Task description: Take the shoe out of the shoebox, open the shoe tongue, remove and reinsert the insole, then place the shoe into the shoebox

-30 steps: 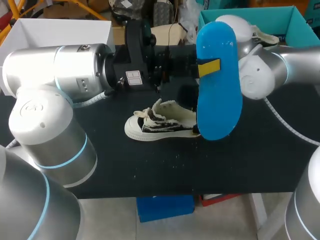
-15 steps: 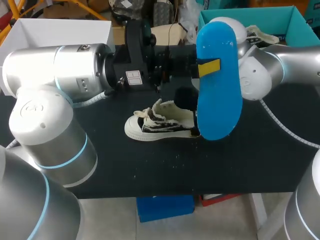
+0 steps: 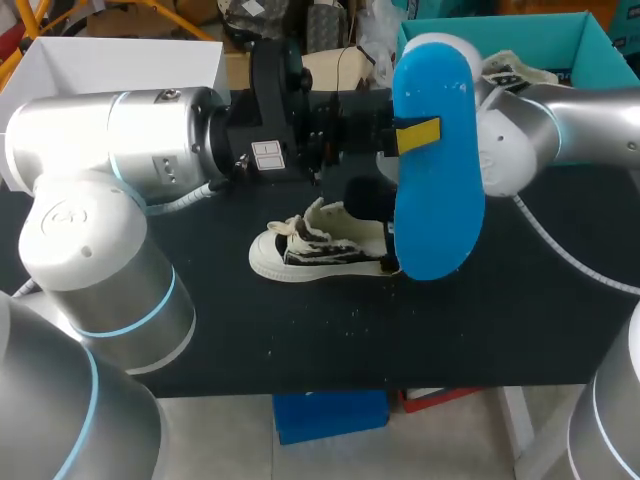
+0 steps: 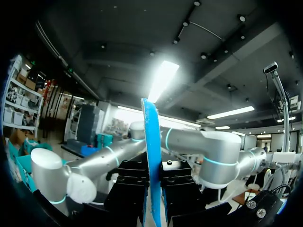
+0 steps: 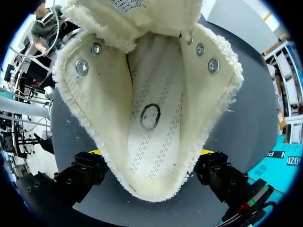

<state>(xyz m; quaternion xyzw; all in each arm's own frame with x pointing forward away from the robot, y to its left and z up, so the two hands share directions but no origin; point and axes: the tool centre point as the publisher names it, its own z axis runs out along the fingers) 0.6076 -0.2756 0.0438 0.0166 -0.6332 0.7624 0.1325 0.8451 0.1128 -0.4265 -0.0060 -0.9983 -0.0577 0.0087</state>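
My left gripper (image 3: 417,135) holds a blue insole (image 3: 435,165) upright above the table, shut on its edge. In the left wrist view the insole (image 4: 152,161) stands edge-on between the dark fingers (image 4: 128,189). A cream and black shoe (image 3: 320,245) lies on the black table, toe to the left. My right arm (image 3: 515,150) comes in behind the insole, which hides its gripper in the head view. In the right wrist view the right gripper (image 5: 150,156) is open and straddles the heel of the shoe (image 5: 147,104), looking down into its bare inside.
A teal shoebox (image 3: 560,25) stands at the back right with a second shoe (image 3: 515,72) in it. A white box (image 3: 120,60) sits at the back left. The black tabletop (image 3: 300,330) in front of the shoe is bare.
The right arm has shifted slightly back and left behind the insole, uncovering more of the shoe in the teal box. The left arm, the insole and the shoe on the table have kept still.
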